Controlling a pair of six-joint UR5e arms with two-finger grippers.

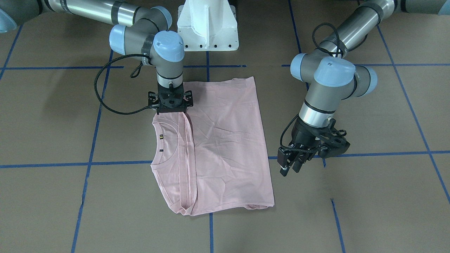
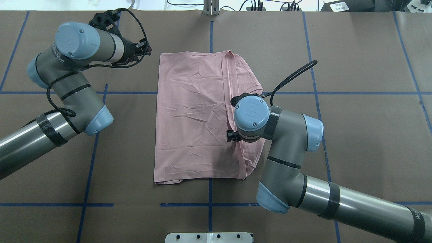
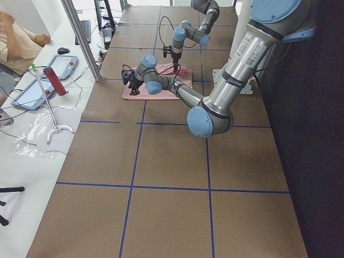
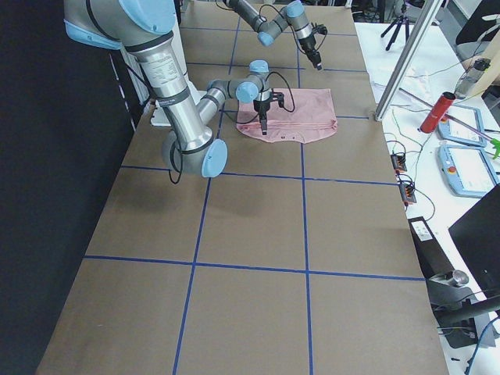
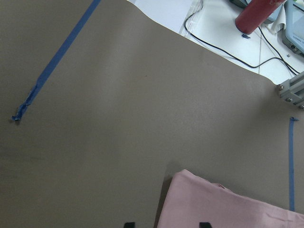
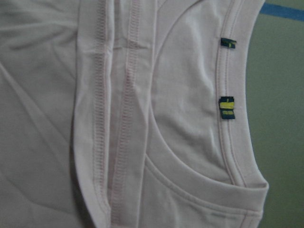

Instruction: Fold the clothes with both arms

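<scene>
table (image 1: 52, 116) | blue tape grid (image 1: 70, 164) | white pedestal (image 1: 207, 28) | red bottle (image 3: 55, 81)

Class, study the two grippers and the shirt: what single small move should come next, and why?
Probably ease the right gripper toward the collar to lay the T-shirt's folded-over hem flat. It stands open over the collar end, while the left gripper hangs just off the opposite end.

The right arm (image 1: 147, 38) bends sharply, its wrist upright; the right hand (image 1: 171, 109) points straight down, its fingers hidden underneath. The left arm (image 1: 330, 80) slants downward; the left hand (image 1: 289, 169) is tilted, fingers apart and empty.
</scene>
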